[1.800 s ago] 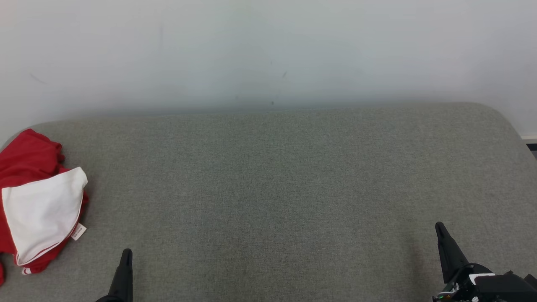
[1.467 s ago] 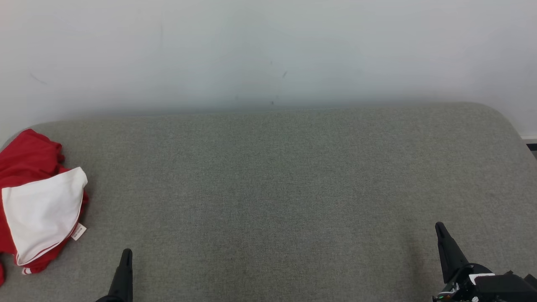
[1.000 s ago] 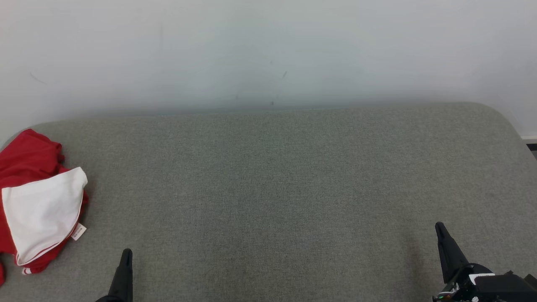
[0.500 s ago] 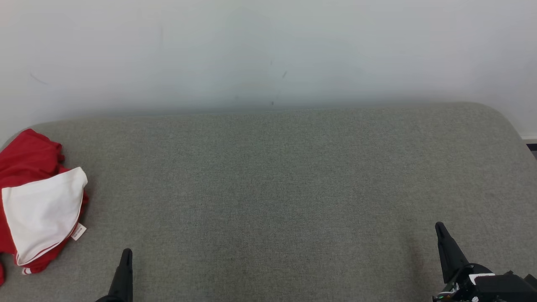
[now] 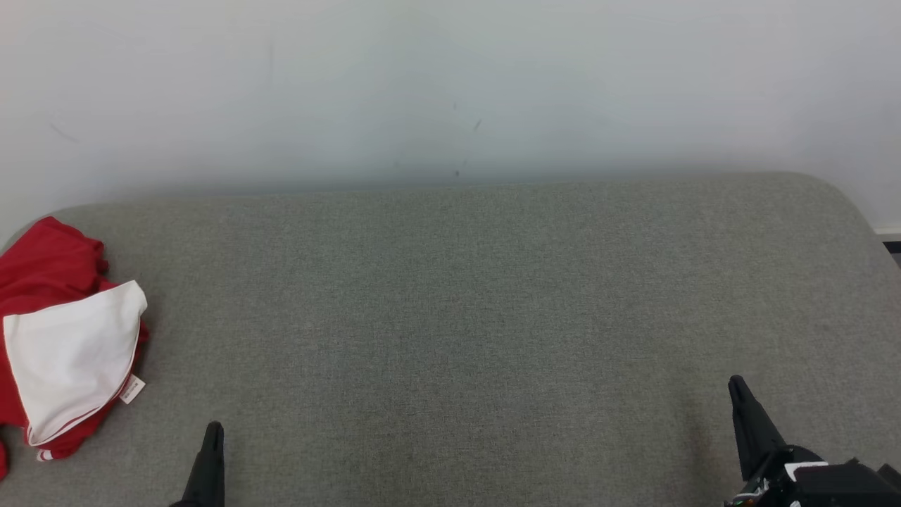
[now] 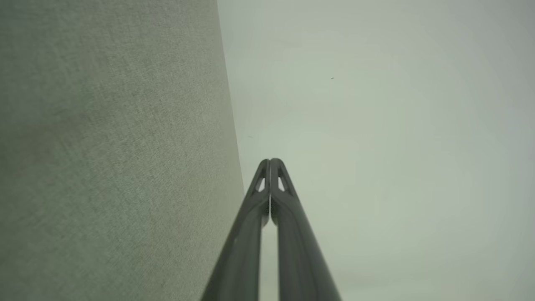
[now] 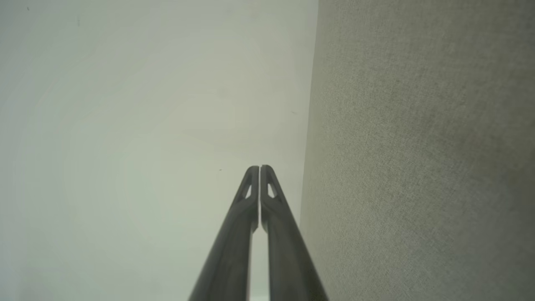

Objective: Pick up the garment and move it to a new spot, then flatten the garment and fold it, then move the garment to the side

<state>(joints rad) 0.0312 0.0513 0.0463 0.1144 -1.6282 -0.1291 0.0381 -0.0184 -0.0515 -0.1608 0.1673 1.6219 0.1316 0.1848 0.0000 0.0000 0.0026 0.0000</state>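
Grey fabric surface (image 5: 450, 317), rounded at the far corners, set against a plain pale wall (image 5: 450, 84); one garment (image 5: 67, 352), red and white, bunched at the surface's left edge; two grippers at the near edge, left gripper (image 5: 213, 429) and right gripper (image 5: 736, 386), jaws of each pressed together tip to tip; bare fabric between garment and left gripper.

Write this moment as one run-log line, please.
garment: bunched at left end of table | left jaws: shut, empty | right jaws: shut, empty | contact: none
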